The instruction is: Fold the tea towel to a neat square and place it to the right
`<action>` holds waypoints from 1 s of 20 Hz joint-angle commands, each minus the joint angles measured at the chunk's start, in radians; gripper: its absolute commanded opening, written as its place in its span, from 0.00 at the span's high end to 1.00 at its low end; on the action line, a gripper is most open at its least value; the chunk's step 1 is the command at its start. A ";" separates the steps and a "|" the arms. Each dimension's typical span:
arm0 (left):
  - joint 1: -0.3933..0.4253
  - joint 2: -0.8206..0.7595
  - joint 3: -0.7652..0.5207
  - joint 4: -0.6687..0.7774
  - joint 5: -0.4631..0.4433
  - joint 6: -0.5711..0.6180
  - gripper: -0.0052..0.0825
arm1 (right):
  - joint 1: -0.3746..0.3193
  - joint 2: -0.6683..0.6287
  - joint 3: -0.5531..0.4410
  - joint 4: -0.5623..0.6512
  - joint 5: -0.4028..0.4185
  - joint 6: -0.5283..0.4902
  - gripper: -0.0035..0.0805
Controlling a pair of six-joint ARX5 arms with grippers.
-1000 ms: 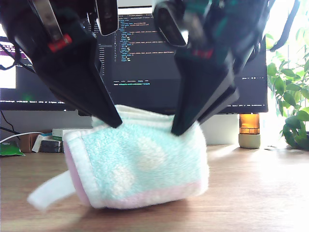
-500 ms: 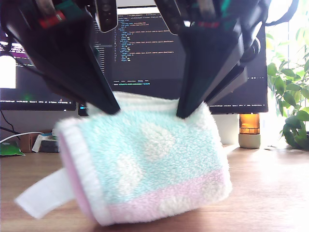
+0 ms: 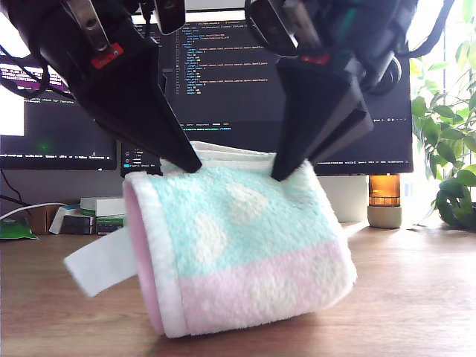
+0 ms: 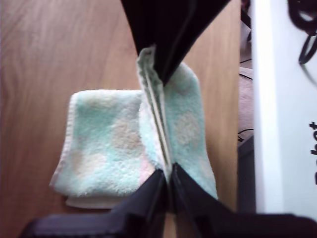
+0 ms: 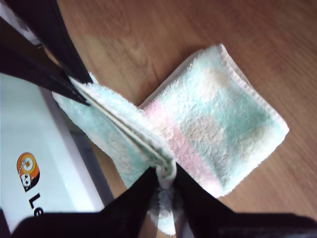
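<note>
The tea towel (image 3: 238, 245) is mint green with pale spots and a pink band along its lower edge. It hangs folded, and its bottom rests on the wooden table (image 3: 416, 297). Its white tag strip (image 3: 100, 264) sticks out toward the exterior view's left. One arm's gripper (image 3: 190, 165) and the other arm's gripper (image 3: 281, 175) pinch the top edge from above. My first gripper (image 4: 168, 174) is shut on the layered edge of the towel (image 4: 104, 144). My second gripper (image 5: 166, 174) is shut on the towel (image 5: 218, 114) at the opposite end.
A monitor (image 3: 223, 82) showing code stands behind the arms. A small amber jar (image 3: 384, 199) and a leafy plant (image 3: 450, 149) are at the exterior view's right. Boxes and cables (image 3: 89, 212) lie at the back on its left. A white box (image 4: 282, 114) stands beside the towel.
Both grippers have carried the towel toward the camera and then toward the exterior view's right. More of its front face and pink band shows now. Both stay shut on it.
</note>
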 commanded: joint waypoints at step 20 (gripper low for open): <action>0.085 0.175 -0.013 0.237 -0.096 0.053 0.97 | -0.113 0.188 0.020 0.106 0.036 0.124 0.97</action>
